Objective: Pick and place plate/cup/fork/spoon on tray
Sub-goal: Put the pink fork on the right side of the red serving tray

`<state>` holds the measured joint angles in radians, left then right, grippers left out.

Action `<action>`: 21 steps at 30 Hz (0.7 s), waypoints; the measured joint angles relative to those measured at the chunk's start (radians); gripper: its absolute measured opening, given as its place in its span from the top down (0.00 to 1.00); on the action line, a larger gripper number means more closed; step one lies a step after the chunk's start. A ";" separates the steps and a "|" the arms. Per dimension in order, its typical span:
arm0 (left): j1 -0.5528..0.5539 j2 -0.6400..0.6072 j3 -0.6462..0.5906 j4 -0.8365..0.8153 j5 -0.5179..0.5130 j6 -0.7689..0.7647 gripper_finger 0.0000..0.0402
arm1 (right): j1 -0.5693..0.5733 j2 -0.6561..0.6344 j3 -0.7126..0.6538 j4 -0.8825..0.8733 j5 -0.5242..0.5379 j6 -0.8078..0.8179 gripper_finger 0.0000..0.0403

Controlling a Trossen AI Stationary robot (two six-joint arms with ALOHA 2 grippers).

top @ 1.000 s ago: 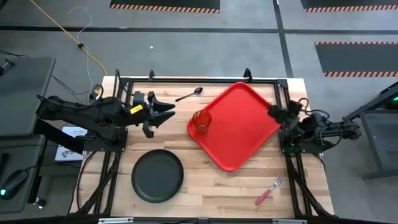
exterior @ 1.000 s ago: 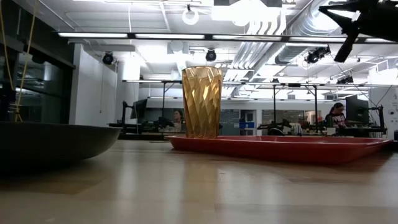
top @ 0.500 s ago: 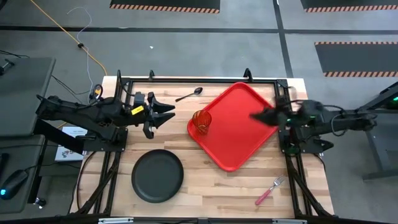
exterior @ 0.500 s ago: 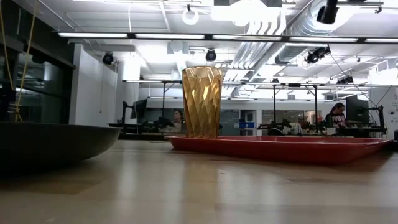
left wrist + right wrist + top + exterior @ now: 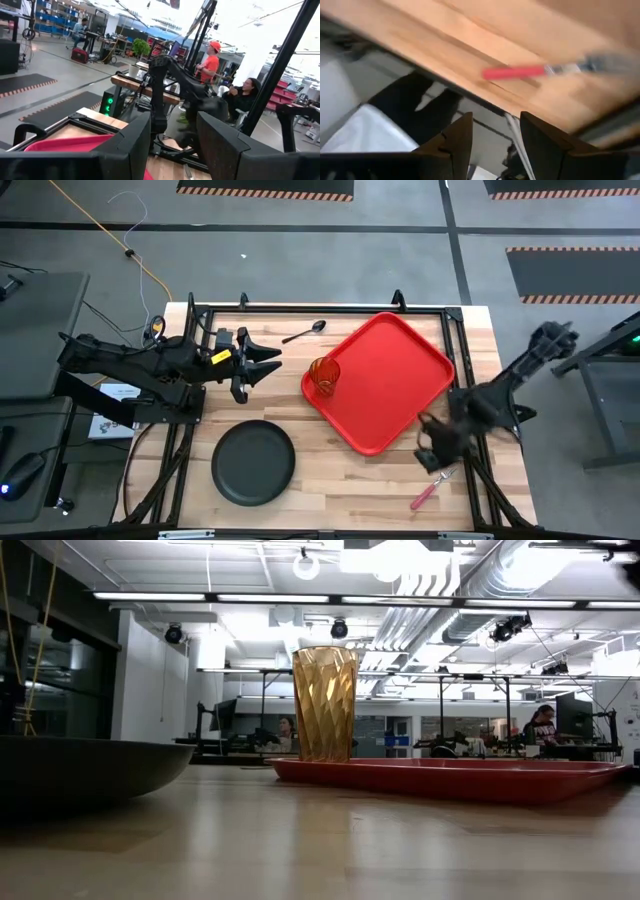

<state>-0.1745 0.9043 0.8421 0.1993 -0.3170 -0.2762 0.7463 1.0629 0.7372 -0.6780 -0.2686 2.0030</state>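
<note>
The amber cup [image 5: 324,375] stands upright on the left corner of the red tray [image 5: 390,385], and also shows in the low view as cup [image 5: 325,705] on tray [image 5: 450,778]. The black plate [image 5: 254,463] rests on the table near the front edge. At the far edge lies the dark spoon [image 5: 304,332]. The red-handled fork [image 5: 433,486] lies flat near the front right, and the right wrist view shows this fork [image 5: 512,73] too. My right gripper [image 5: 432,450] hovers open just above and beyond the fork. Left of the cup, my left gripper [image 5: 262,362] is open and holds nothing.
A black frame [image 5: 300,308] runs along the table's far and side edges. Bare wood [image 5: 340,480] lies between the plate and the fork. People sit and stand in the room beyond the table.
My right gripper has swung from the tray's right corner, briefly over the tray, then toward the table's near edge and down, ending close above the fork. The left arm, cup, plate, spoon and fork have stayed put.
</note>
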 joint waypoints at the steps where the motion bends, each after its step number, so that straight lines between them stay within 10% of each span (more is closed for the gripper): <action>1: 0.000 0.000 0.000 0.001 0.000 0.000 0.62 | 0.047 0.024 0.000 0.011 0.019 0.077 0.61; 6: 0.000 0.000 0.000 0.001 0.000 0.000 0.62 | 0.198 0.151 0.000 0.025 0.140 0.349 0.61; 17: 0.000 0.000 -0.001 0.001 0.000 -0.001 0.62 | 0.209 0.379 0.001 0.055 -0.021 0.374 0.61; 21: 0.000 0.000 -0.001 0.004 0.000 -0.001 0.62 | 0.185 0.405 0.002 0.103 0.068 0.407 0.61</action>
<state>-0.1745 0.9043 0.8413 0.2035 -0.3172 -0.2771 0.9312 1.4681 0.7395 -0.5755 -0.2008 2.4102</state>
